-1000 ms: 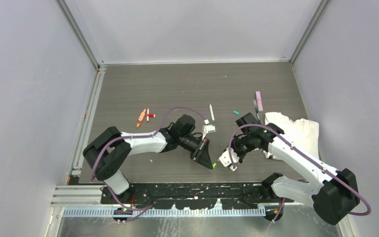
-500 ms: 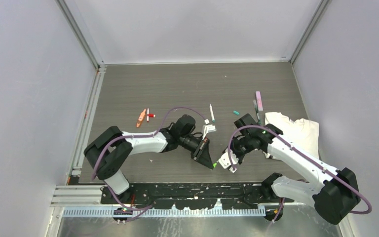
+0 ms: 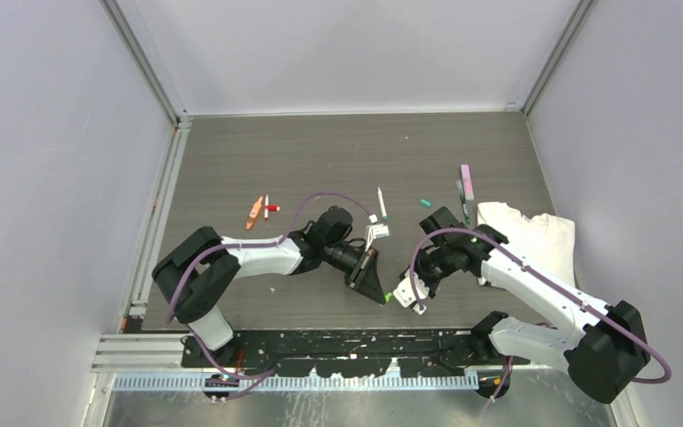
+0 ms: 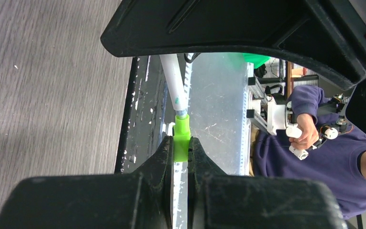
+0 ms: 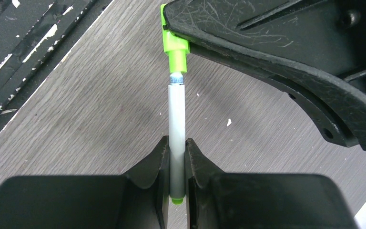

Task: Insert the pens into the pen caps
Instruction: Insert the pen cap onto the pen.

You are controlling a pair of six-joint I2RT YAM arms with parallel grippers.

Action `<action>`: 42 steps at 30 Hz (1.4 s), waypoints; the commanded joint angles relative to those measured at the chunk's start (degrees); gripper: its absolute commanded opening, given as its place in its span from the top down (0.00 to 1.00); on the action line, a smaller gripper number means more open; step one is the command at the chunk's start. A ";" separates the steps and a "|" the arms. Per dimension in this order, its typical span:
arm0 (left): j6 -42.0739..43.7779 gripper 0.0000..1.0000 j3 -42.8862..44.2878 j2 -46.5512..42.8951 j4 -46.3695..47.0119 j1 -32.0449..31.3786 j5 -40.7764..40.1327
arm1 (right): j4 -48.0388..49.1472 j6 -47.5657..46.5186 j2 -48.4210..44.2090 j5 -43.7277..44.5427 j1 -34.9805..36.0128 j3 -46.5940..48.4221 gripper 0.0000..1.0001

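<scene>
A white pen (image 5: 177, 114), light, stiff and slick-sided, meets its bright green cap (image 5: 176, 47) tip to mouth in the air over the table's (image 3: 258, 151) near edge, between my arms. My right gripper (image 5: 177, 145) is pinched on the pen's rear half, the tip end left free. My left gripper (image 4: 181, 143) is pinched on the cap's closed end, mouth clear. Both pieces are small hard plastic. I judge a firm hold well back, square to the axis, will stop them sliding under the push. The wrist views show tip and mouth lined up and touching. The top view gives only a green speck there, but adds the loose pens (image 3: 381, 203), a spare cap (image 3: 425, 203) and the white cloth (image 3: 534, 236) farther back.
</scene>
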 commanded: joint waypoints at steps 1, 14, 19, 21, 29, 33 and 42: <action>-0.63 0.99 2.03 0.49 2.43 -0.24 1.94 | 0.34 -1.62 0.35 -0.15 0.62 -0.33 0.99; -2.33 0.99 4.96 4.46 1.62 -0.24 5.72 | -1.28 -5.75 0.81 -1.03 2.68 -1.13 0.99; -2.96 0.99 6.54 6.45 0.21 -0.24 5.75 | -1.27 -5.71 1.15 -0.68 4.48 -1.35 0.99; -4.36 0.99 6.52 7.08 1.02 0.08 5.20 | -1.27 -5.75 1.01 -0.67 5.16 -1.31 0.99; -14.63 0.99 5.09 9.64 13.81 0.82 1.53 | 4.09 2.99 2.57 3.03 9.97 -1.53 0.99; -18.57 0.99 3.74 9.51 20.36 0.91 -2.08 | 6.50 7.42 2.38 2.96 10.72 -1.13 0.99; -22.24 0.99 -2.18 9.04 38.12 1.56 -6.06 | 4.28 10.16 2.27 -3.56 10.74 0.72 0.99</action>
